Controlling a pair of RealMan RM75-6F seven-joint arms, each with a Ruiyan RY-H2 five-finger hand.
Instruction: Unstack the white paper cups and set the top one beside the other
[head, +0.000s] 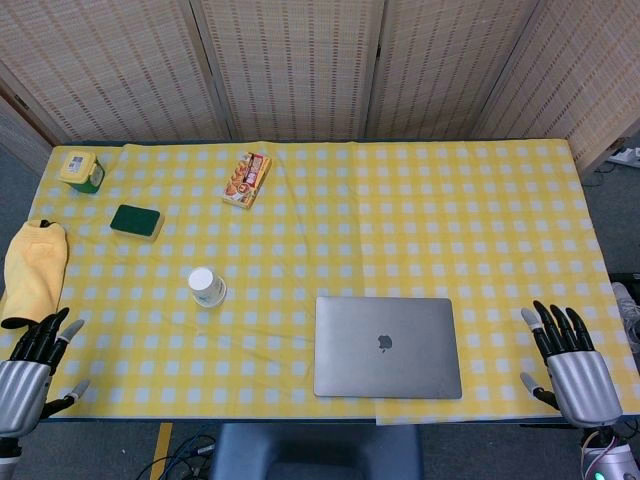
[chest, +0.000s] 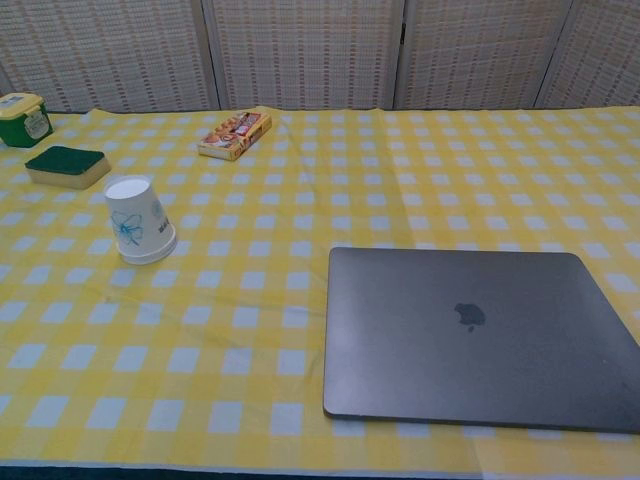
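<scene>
The white paper cups (head: 207, 288) stand upside down as one stack on the yellow checked tablecloth, left of centre; the chest view shows the stack (chest: 137, 220) with a blue print on its side. My left hand (head: 30, 365) hovers at the near left table edge, fingers spread and holding nothing, well to the left of the cups. At the near right edge my right hand (head: 570, 365) is likewise spread and empty. Neither hand appears in the chest view.
A closed grey laptop (head: 388, 346) lies near the front edge right of the cups. A green sponge (head: 136, 220), a green-and-yellow tub (head: 81, 170), a snack box (head: 247, 179) and a yellow cloth (head: 33, 272) sit at the back and left.
</scene>
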